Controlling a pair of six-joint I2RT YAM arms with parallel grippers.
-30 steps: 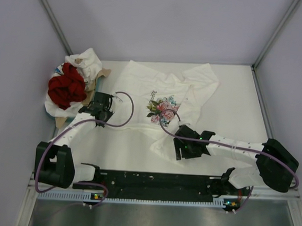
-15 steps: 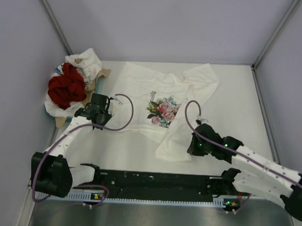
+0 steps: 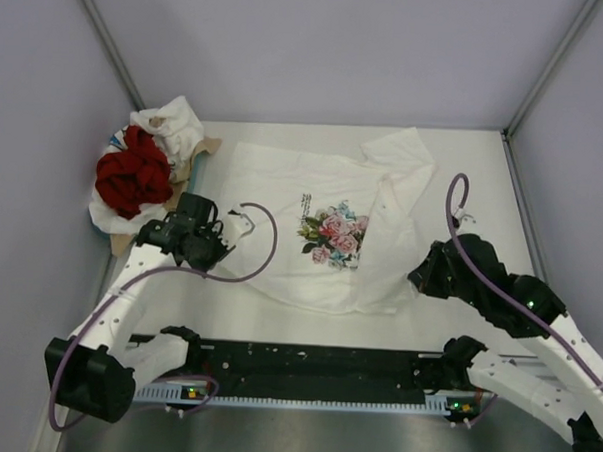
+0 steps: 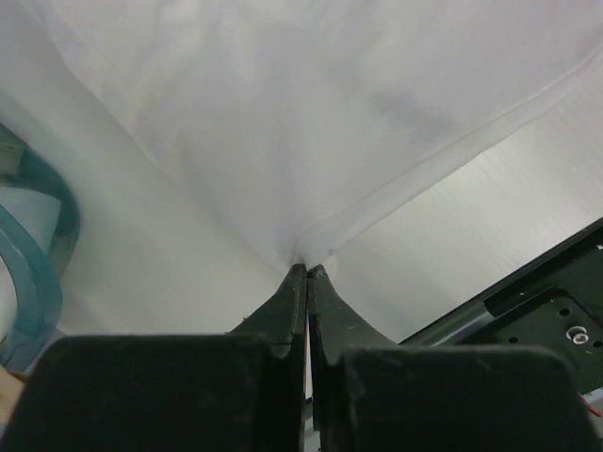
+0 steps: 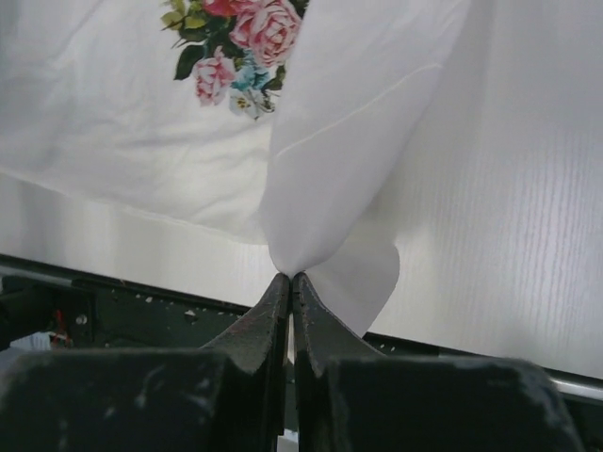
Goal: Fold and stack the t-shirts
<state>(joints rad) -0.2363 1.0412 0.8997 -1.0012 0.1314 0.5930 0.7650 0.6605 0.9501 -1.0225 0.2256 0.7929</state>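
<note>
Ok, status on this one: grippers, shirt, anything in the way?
Left gripper shut on floral shirt. Right gripper shut on same shirt. Other shirts piled at left, nothing blocking.

Teal-rimmed tray [image 4: 55,235], brown cardboard lining [image 3: 202,146], white table [image 3: 483,194].

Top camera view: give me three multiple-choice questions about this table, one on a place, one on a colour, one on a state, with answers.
1. Where is the crumpled deep red cloth t-shirt?
A) far-left side of the white table
B) far-right corner
C) between the arm bases

2. What colour is the spread-out cloth t-shirt with the floral print?
A) red
B) teal
C) white

3. How is the right end effector?
A) open above the shirt
B) shut on the floral shirt's edge
C) shut on nothing

Answers:
1 A, it is heaped by the left wall.
2 C, plain white surrounds the roses.
3 B, the right wrist view shows cloth pinched in closed jaws.
</note>
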